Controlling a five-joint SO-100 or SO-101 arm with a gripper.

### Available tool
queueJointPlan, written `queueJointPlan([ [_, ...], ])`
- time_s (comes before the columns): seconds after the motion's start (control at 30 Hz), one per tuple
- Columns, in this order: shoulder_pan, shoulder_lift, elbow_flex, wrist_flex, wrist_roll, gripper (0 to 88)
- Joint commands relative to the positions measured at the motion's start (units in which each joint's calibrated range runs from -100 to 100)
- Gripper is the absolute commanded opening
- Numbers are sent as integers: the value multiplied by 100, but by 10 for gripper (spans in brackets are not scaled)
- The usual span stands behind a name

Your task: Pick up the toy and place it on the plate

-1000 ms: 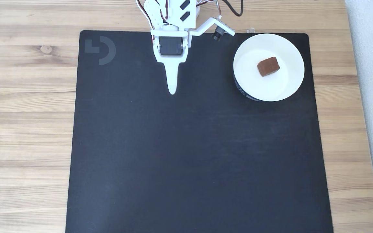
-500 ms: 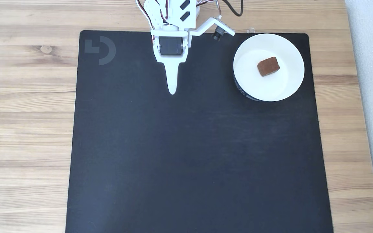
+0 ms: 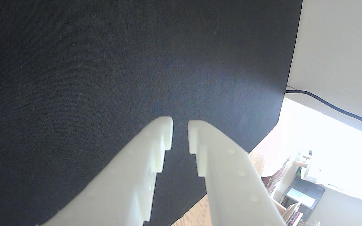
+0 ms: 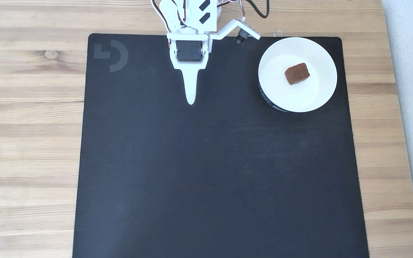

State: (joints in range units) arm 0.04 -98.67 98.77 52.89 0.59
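Note:
The reddish-brown toy [image 4: 297, 73] lies inside the white plate [image 4: 323, 93] at the mat's upper right in the fixed view. My white gripper [image 4: 191, 101] hangs at the top centre of the mat, well to the left of the plate, pointing down the picture. In the wrist view the gripper [image 3: 180, 125] has its two white fingertips nearly together with a narrow slit between them and nothing held. Beneath them lies bare black mat.
A large black mat [image 4: 210, 172] with a grey logo [image 4: 111, 55] covers the wooden table [image 4: 27, 125]. The wrist camera bracket [image 4: 240, 32] sticks out to the right of the arm in the fixed view. In the wrist view a dark cable [image 3: 335, 108] runs past the mat's edge.

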Motion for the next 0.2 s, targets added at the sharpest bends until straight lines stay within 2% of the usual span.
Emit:
queueJointPlan([
  [0.0, 33, -67, 78, 45, -7, 25],
  [0.17, 33, -67, 78, 45, -7, 25],
])
